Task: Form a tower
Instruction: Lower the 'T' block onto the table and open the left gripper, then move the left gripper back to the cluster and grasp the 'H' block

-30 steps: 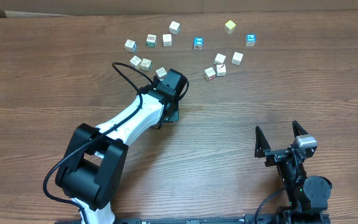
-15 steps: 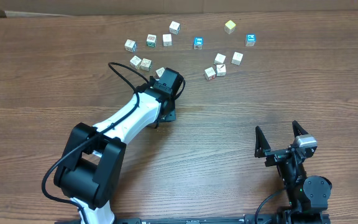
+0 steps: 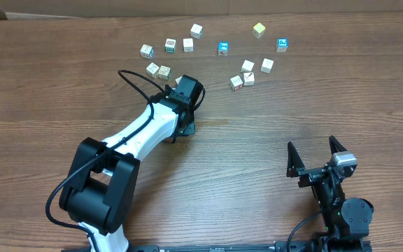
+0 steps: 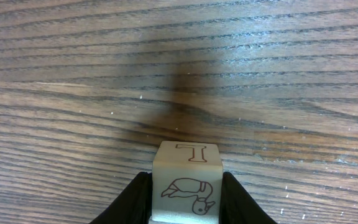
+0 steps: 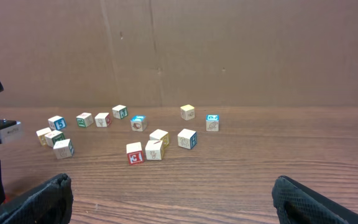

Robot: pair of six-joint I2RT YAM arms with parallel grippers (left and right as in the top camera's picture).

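Observation:
My left gripper (image 4: 186,178) is shut on a pale wooden cube (image 4: 188,190) with an L on its top face and a line drawing on the face toward the camera. The cube hangs just above bare wood. In the overhead view the left gripper (image 3: 186,127) sits under the arm, left of centre, and the held cube is hidden there. My right gripper (image 3: 317,150) stands wide open near the front right with nothing in it, and shows again in the right wrist view (image 5: 176,190). No tower shows in any view.
Several loose cubes lie along the far side: pale ones (image 3: 152,68) (image 3: 188,45), a cluster (image 3: 248,66), two blue-faced ones (image 3: 223,48) (image 3: 282,45) and a yellow one (image 3: 259,29). One pale cube (image 3: 180,79) lies right by the left wrist. A cardboard wall (image 5: 179,50) backs the table.
The left arm has shifted slightly left, covering more of the pale cube by its wrist. The right arm has not moved.

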